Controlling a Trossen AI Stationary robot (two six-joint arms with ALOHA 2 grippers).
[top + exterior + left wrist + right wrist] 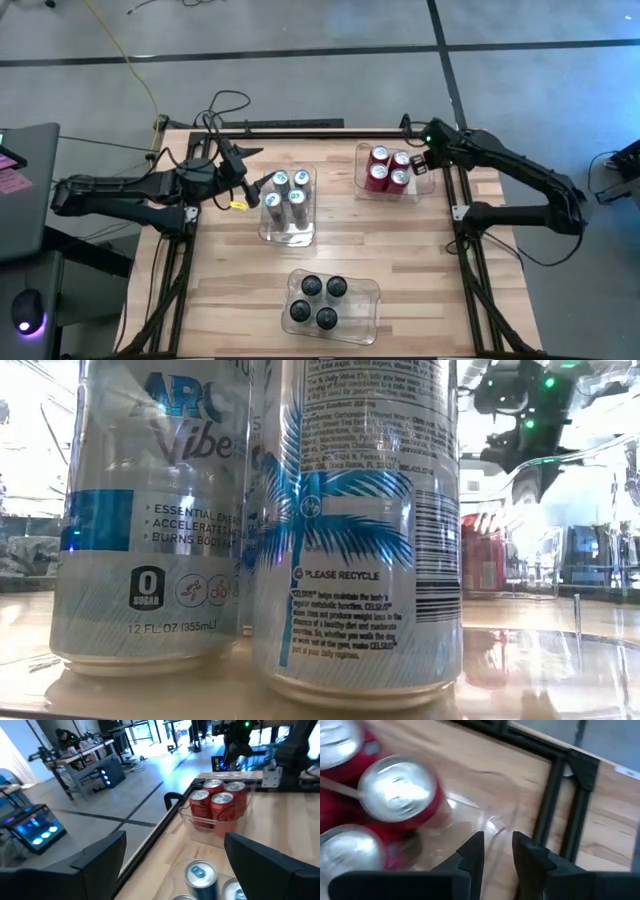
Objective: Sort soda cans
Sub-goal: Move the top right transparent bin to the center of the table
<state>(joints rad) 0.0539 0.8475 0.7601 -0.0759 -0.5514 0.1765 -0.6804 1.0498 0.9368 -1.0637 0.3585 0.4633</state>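
All the cans sit sorted by colour in three clear bins on the wooden table. The four red cans stand packed together in the bin at the far right of the table. The four silver-blue cans fill the bin near the middle, a little to the left, and the four black cans sit in the bin at the near edge.

The right gripper hangs just beside the red cans, at the right-hand rim of their bin. From its own wrist camera its fingers stand close together with only a narrow gap between them, above the clear plastic wall and clear of the nearest red can. They grasp nothing that I can see.

The left gripper hovers just left of the silver-blue cans, its arm reaching in from the left side of the table. Its fingers are spread wide apart and empty, with a silver-blue can top below and between them and the red cans farther off.

From table height two silver-blue cans fill the foreground, and the red ones show behind on the right.
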